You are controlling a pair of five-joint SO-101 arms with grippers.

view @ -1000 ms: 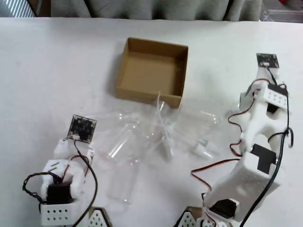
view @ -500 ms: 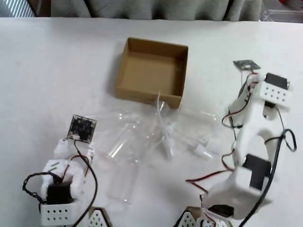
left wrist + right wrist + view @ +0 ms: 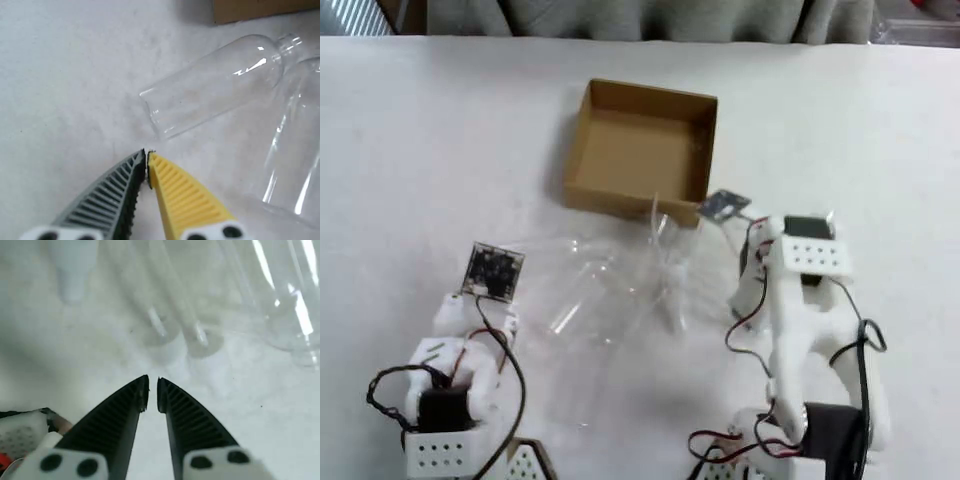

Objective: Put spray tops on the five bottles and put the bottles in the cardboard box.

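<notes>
Once aside, right arm (image 3: 802, 300) beside bottles (image 3: 582, 292)

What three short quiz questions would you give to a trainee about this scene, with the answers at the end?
1. True or false: the cardboard box already holds a bottle.
2. The left pincer is: A) wide open; B) shut and empty; C) shut on a bottle.
3. Do the clear bottles stand upright or lie on their sides?

Key: 1 false; 2 B; 3 on their sides.
</notes>
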